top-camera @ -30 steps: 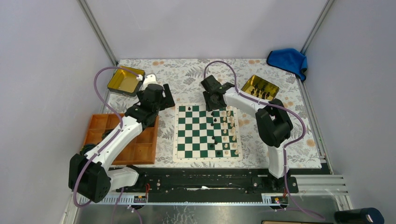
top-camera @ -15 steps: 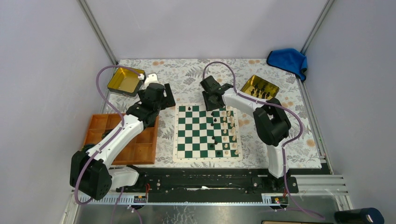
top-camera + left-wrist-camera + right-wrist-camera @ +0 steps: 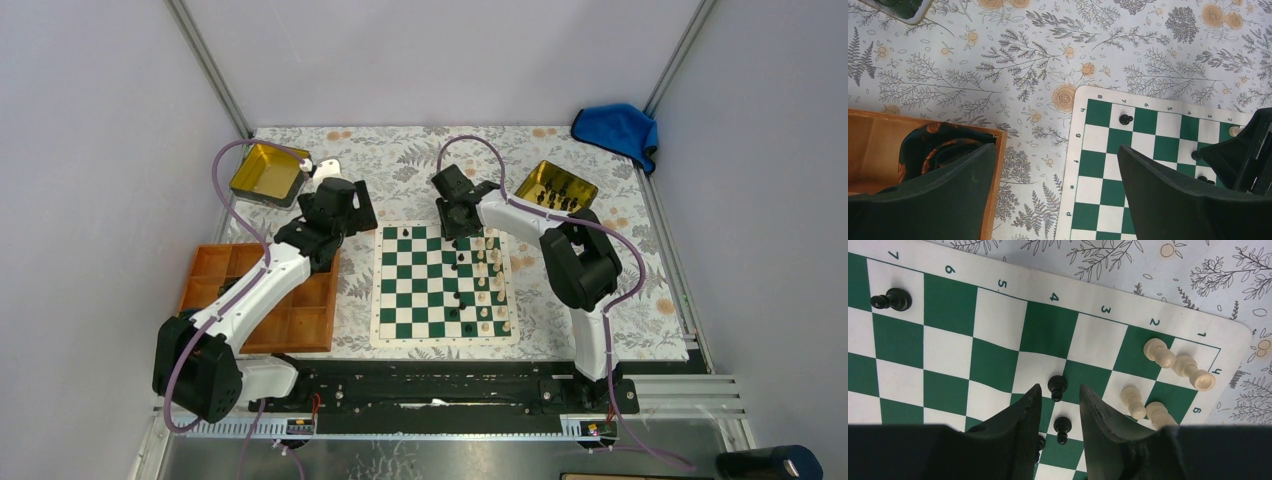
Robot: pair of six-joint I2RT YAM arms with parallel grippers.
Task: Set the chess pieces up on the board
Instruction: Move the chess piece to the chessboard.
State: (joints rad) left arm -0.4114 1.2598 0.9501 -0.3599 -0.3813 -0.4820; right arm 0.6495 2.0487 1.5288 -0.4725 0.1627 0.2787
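Black rail (image 3: 440, 392): at the near edge of the surface (image 3: 400, 165), with both arm bases bolted on it.
Tray (image 3: 305, 325): orange wood with compartments, near left; the left arm reaches across it.
Board (image 3: 440, 342): green and white checks with a white border, flat in the middle of the surface, just right of the tray.
Cream pieces (image 3: 488, 285): two columns along the board's right side.
Black pieces (image 3: 457, 297): a few stand on the board just left of the cream ones. One stands alone (image 3: 404, 231) near the far left corner, and more lie in the far right tin.
Left tool (image 3: 1057, 149): jaws spread wide with nothing between them. It hangs over the floral surface by the board's far left corner, between tray and board.
Right tool (image 3: 1059, 388): over the far edge of the board, right of its middle, pointing down, with the fingers partly apart.
Pawn (image 3: 1057, 384): black, in the gap at the right tool's fingertips. The gap is wider than the pawn and neither finger visibly touches it. Two more black ones sit just nearer, by the fingers.
Left tin (image 3: 262, 172): gold, far left, beyond the tray.
Right tin (image 3: 527, 186): gold, far right of the board, with dark pieces inside.
Cloth (image 3: 618, 130): blue, crumpled in the far right corner.
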